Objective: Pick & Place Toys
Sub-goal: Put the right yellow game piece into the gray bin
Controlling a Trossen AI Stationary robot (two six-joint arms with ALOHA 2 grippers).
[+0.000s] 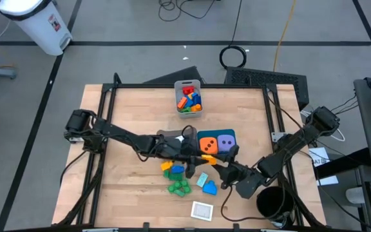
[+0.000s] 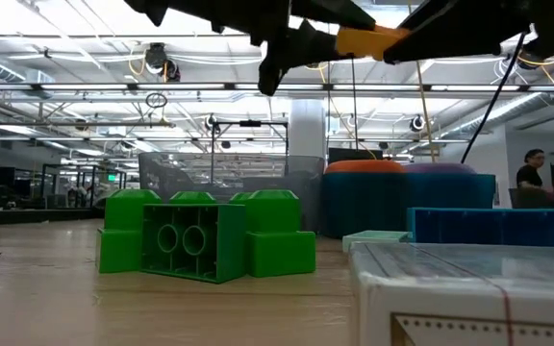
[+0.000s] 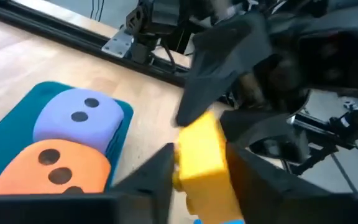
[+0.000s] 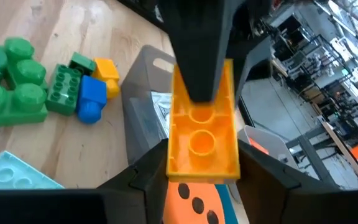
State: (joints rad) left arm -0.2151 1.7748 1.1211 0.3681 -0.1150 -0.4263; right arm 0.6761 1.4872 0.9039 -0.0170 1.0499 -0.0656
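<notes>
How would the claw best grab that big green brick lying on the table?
Judging by its pose, from straight above: the green brick lies free on the wooden table, and its flat side walls suit two closing fingers better than the bumpy studded face. The blue piece lies close beside it, so the other sides probably give more room.

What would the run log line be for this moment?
phase: handover | left gripper: shut on yellow brick | right gripper: shut on the same brick | place: in the air beside teal bin
</notes>
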